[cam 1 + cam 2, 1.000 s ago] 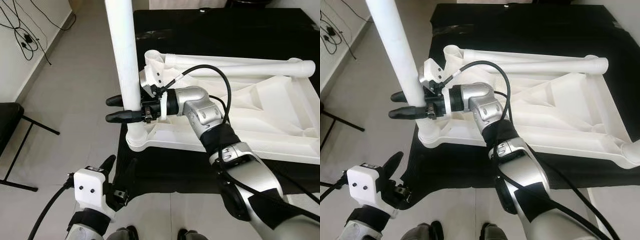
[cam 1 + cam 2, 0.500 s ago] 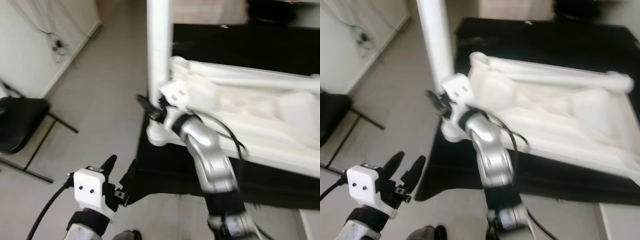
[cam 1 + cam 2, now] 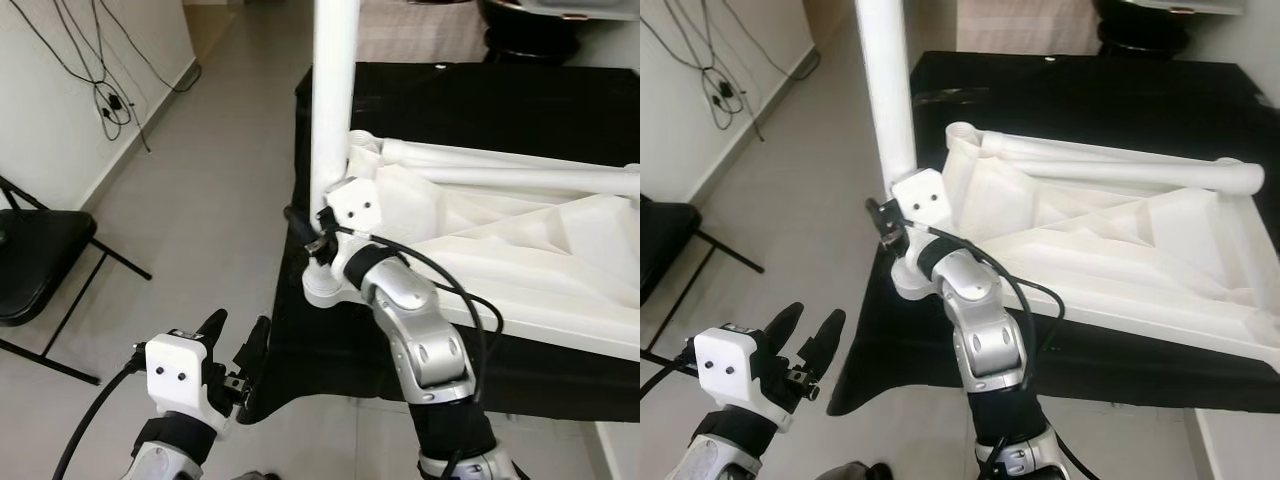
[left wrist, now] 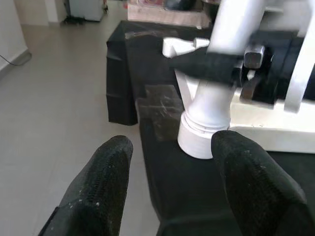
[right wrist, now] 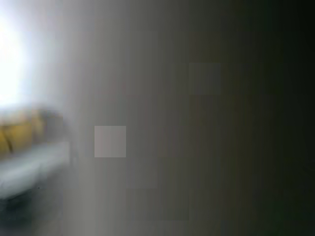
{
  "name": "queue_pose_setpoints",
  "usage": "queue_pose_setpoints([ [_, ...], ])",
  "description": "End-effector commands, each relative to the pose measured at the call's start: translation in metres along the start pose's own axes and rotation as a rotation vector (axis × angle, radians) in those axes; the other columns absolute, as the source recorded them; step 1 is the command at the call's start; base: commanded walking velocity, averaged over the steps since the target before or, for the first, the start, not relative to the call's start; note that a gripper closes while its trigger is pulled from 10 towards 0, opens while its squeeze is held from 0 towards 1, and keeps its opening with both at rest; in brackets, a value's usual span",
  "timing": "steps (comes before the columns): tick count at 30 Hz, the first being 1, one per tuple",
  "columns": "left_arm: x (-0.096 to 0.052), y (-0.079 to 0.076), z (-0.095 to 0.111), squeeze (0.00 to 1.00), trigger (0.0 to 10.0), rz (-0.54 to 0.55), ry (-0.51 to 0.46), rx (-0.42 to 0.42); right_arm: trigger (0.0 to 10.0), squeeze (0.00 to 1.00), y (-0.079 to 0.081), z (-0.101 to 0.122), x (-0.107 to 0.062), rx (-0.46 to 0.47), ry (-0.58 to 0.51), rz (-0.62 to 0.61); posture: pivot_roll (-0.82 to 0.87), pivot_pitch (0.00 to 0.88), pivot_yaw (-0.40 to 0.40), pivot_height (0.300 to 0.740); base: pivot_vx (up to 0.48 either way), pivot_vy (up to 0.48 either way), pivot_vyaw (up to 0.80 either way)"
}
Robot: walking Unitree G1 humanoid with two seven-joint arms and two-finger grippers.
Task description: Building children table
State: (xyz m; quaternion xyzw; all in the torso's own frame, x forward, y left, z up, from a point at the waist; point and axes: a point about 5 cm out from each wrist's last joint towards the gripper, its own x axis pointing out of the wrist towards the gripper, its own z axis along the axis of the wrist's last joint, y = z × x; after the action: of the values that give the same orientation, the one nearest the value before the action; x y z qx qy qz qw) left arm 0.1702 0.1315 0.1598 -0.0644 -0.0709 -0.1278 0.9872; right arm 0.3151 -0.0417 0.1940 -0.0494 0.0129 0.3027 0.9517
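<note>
Black cloth covers the surface (image 3: 560, 110), and on it lies the white plastic tabletop (image 3: 520, 250), upside down, reaching to the surface's front left corner. Along the tabletop's far edge rests a loose leg (image 3: 1110, 170). At the front left corner another white leg (image 3: 333, 110) stands upright in its round socket (image 3: 322, 290), seemingly seated but perhaps not fully home.

The right pincer (image 3: 305, 235) is open around this upright leg just above the socket, one black finger to each side. The left pincer (image 3: 235, 345) hangs low beside the surface's front left corner, fingers apart and holding nothing.

My worry: the socket sits right at the surface's edge, so a sideways pull from the right arm could tip the leg out of it or drag the whole tabletop off the corner.
</note>
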Motion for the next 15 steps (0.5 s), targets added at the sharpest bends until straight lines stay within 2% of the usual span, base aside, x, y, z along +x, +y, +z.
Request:
queue_pose_setpoints([
  [1, -0.003, 0.001, -0.002, 0.00, 10.0, 0.005, 0.012, -0.004, 10.0, 1.00, 0.026, 0.019, 0.007, 0.070, -0.076, 0.170, 0.09, 0.204, -0.004, 0.740, 0.000, 0.000, 0.00],
  [2, -0.003, 0.000, -0.002, 0.00, 10.0, 0.003, 0.012, -0.006, 10.0, 1.00, 0.029, 0.029, 0.008, 0.068, -0.125, 0.290, 0.08, 0.207, -0.006, 0.740, 0.000, 0.000, 0.00],
  [3, -0.003, 0.000, -0.002, 0.00, 10.0, 0.003, 0.012, -0.006, 10.0, 1.00, 0.029, 0.029, 0.008, 0.068, -0.125, 0.290, 0.08, 0.207, -0.006, 0.740, 0.000, 0.000, 0.00],
  [4, -0.002, 0.000, -0.002, 0.00, 10.0, 0.000, 0.012, -0.009, 10.0, 0.70, 0.032, 0.041, 0.009, 0.019, -0.175, 0.477, 0.08, 0.208, -0.006, 0.740, 0.000, 0.000, 0.00],
  [5, -0.002, 0.000, -0.002, 0.00, 10.0, 0.000, 0.012, -0.009, 10.0, 0.70, 0.032, 0.041, 0.009, 0.019, -0.175, 0.477, 0.08, 0.208, -0.006, 0.740, 0.000, 0.000, 0.00],
  [6, -0.003, -0.001, -0.002, 0.00, 10.0, -0.001, 0.012, -0.010, 10.0, 0.00, 0.032, 0.043, 0.007, -0.032, -0.181, 0.590, 0.09, 0.213, -0.009, 0.740, 0.000, 0.000, 0.00],
  [7, -0.003, -0.001, -0.002, 0.00, 10.0, -0.001, 0.012, -0.010, 10.0, 0.00, 0.032, 0.043, 0.007, -0.032, -0.181, 0.590, 0.09, 0.213, -0.009, 0.740, 0.000, 0.000, 0.00],
  [8, -0.003, -0.002, -0.001, 0.00, 10.0, -0.001, 0.011, -0.011, 10.0, 0.00, 0.030, 0.042, 0.008, -0.099, -0.175, 0.703, 0.09, 0.220, -0.012, 0.740, 0.000, 0.000, 0.00],
  [9, -0.003, -0.002, -0.001, 0.00, 10.0, -0.001, 0.011, -0.011, 10.0, 0.00, 0.030, 0.042, 0.008, -0.099, -0.175, 0.703, 0.09, 0.220, -0.012, 0.740, 0.000, 0.000, 0.00],
  [11, -0.004, -0.003, 0.000, 0.00, 10.0, 0.000, 0.009, -0.012, 10.0, 0.00, 0.025, 0.041, 0.011, -0.169, -0.146, 0.817, 0.10, 0.228, -0.011, 0.740, 0.000, 0.000, 0.00],
  [15, -0.005, -0.004, 0.001, 0.00, 10.0, 0.001, 0.009, -0.013, 10.0, 0.00, 0.021, 0.037, 0.016, -0.162, -0.114, 0.891, 0.10, 0.233, -0.010, 0.740, 0.000, 0.000, 0.00],
])
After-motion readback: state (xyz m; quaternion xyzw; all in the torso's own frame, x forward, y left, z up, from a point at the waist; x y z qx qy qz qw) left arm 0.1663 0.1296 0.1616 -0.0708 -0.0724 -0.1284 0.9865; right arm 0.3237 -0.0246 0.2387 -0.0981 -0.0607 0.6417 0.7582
